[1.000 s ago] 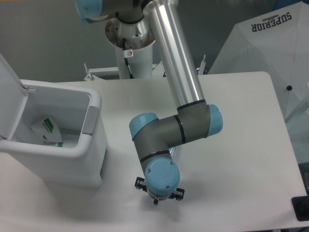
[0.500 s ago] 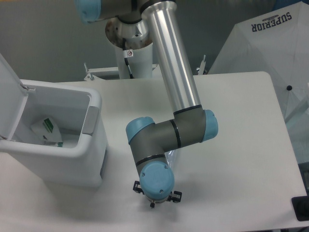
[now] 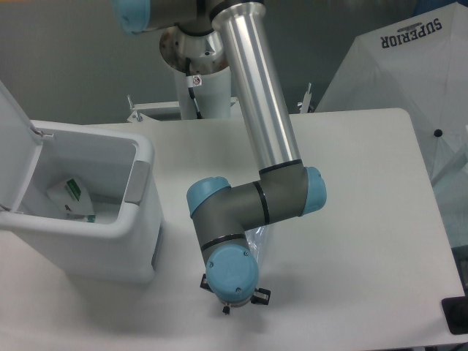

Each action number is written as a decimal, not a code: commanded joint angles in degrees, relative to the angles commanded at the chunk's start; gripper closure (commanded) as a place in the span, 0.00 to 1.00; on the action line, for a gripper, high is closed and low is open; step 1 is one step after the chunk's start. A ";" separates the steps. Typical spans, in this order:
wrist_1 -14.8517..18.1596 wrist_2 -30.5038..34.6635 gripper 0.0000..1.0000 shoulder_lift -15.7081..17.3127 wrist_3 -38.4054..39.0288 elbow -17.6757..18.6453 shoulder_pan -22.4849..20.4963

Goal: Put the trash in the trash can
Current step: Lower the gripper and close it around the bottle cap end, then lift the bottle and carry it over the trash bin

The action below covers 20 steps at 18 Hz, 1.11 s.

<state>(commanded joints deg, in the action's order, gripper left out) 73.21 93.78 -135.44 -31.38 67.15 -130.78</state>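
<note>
The trash can (image 3: 102, 252) stands at the table's left with its lid (image 3: 13, 157) swung up. Inside it lies a flat clear packet with a green-white label (image 3: 73, 194). A sliver of clear bluish plastic (image 3: 256, 238), apparently the crushed bottle, shows just under the arm's grey elbow link; the rest of it is hidden. My gripper (image 3: 229, 306) points straight down near the table's front edge. The blue wrist cap covers most of it, but its black finger tips show past the cap's edge.
The arm's silver tube (image 3: 256, 88) slants across the middle of the table from the base (image 3: 196, 55) at the back. A white canopy printed SUPERIOR (image 3: 409, 66) stands past the right edge. A black object (image 3: 457, 316) sits at the front right corner.
The wrist and elbow have shifted slightly left and toward the front edge. More of the clear plastic now shows under the elbow. The packet in the can has not moved.
</note>
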 joint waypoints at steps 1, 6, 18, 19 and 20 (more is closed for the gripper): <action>0.00 0.00 0.68 0.44 0.00 0.00 0.00; -0.09 -0.96 0.76 3.16 -0.35 -0.09 0.00; -4.90 -16.33 0.76 13.27 -0.09 -1.58 -2.72; -6.40 -18.52 0.76 14.23 0.17 -1.58 -3.07; -7.46 -20.72 0.76 15.02 0.96 -1.58 -3.77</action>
<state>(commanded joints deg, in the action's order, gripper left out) 65.75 73.06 -120.42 -30.42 65.57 -134.55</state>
